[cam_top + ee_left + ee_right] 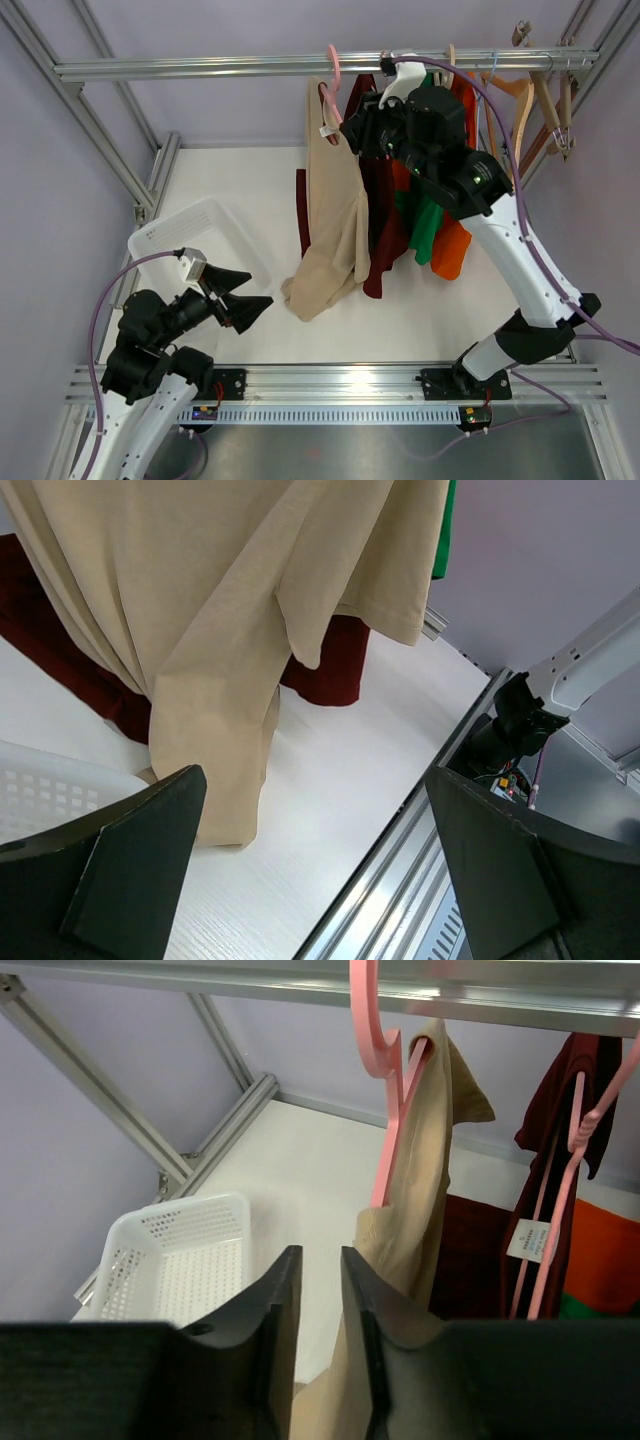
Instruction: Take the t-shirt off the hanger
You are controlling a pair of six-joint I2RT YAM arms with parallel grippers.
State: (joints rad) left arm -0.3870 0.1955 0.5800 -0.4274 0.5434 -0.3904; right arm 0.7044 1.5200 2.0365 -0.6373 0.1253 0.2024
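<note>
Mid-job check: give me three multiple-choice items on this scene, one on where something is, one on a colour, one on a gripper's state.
1. Where is the white basket?
A) on the floor
B) on the table, left side
C) on the table, far right

2. What colour is the hanger carrying the beige t-shirt?
A) black
B) wooden brown
C) pink

3. How is the left gripper?
A) open, holding nothing
B) shut on the t-shirt
C) shut on the basket

Answers:
1 B: it sits left of the hanging clothes.
2 C: a pink stem runs down into the collar.
3 A: its fingers stand wide apart with nothing between them.
</note>
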